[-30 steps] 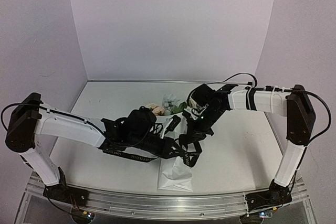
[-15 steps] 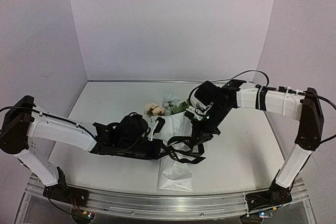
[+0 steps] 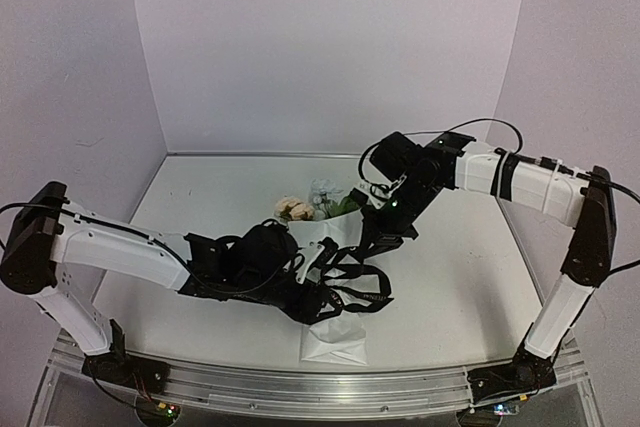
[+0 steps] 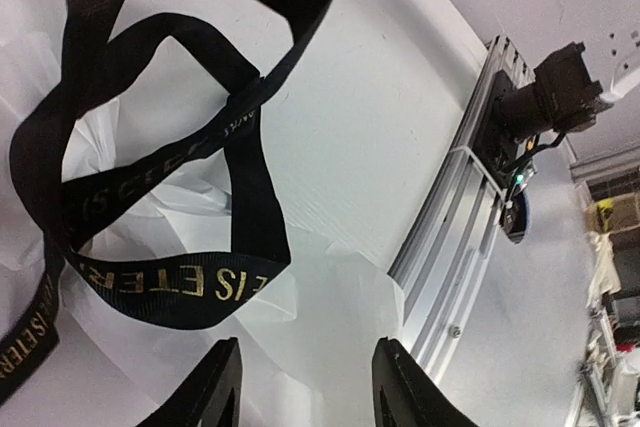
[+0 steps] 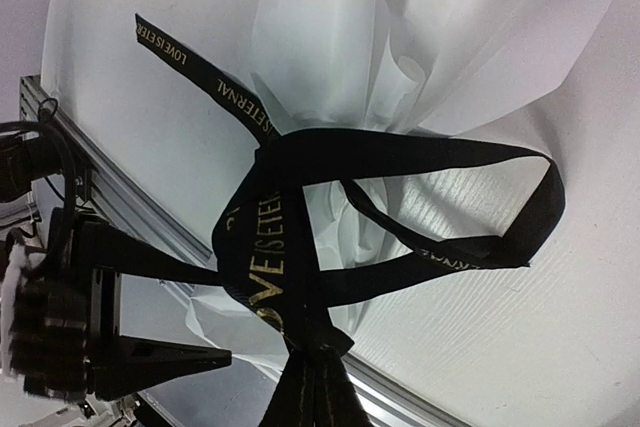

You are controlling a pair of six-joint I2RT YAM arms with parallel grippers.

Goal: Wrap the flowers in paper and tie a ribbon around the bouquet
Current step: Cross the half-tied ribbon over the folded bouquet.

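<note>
Starting at the near edge, the overhead view shows the bouquet [image 3: 322,231] lying on the surface [image 3: 200,197]. The narrow end of its paper [image 3: 335,345] cone is just beside the aluminium rail [image 3: 300,387].

Just beyond that end, the left tool [image 3: 312,265] sits low over the cone. The overhead view does not resolve its jaws. The left wrist view does: both fingers [image 4: 213,392] stand apart with nothing between them, and crumpled paper lies below and ahead. That view also shows the ribbon [image 4: 190,287] looped loosely over the paper. Its gold lettering is legible here but too small to read from overhead.

Farther on, the ribbon rises in several slack loops to the right tool [image 3: 374,243]. The right wrist view shows the strands crossing around the cone's waist. They gather into one bundle at the lower edge of that view, where the right tool is closed on them. One free tail runs toward the upper left. The left tool appears side-on at the left edge of that view.

Farthest from the arms, the flowers [image 3: 310,207] project from the cone's wide mouth, visible only from overhead.
</note>
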